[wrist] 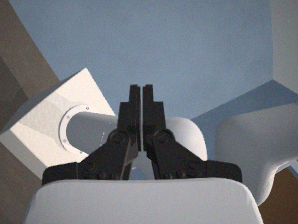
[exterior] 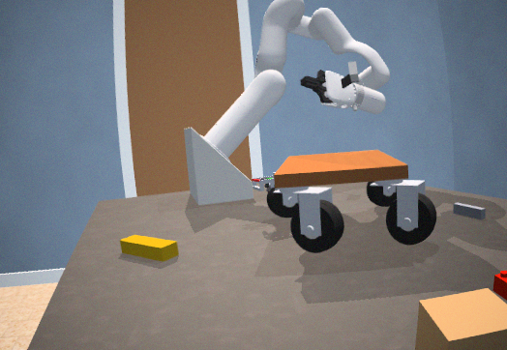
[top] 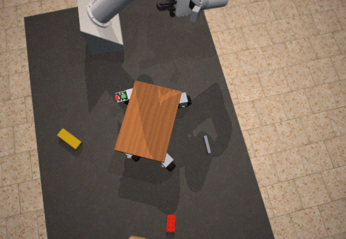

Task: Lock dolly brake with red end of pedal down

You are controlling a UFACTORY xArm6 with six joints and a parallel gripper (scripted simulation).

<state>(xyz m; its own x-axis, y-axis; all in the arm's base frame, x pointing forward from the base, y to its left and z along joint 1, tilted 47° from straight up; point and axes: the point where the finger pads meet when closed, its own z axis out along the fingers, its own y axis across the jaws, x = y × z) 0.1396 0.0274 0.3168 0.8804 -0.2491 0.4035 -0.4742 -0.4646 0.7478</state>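
The dolly has an orange wooden deck and black casters and stands in the middle of the dark mat. Its brake pedal sticks out from the caster at the deck's back left corner, with a red end outermost and a green end nearer the deck. My gripper is shut and empty. It hangs high in the air behind the dolly, pointing sideways toward the arm's base.
A yellow block lies left of the dolly. A small grey bar lies to its right. A red brick and a tan box are at the front. The arm's wedge base stands behind the dolly.
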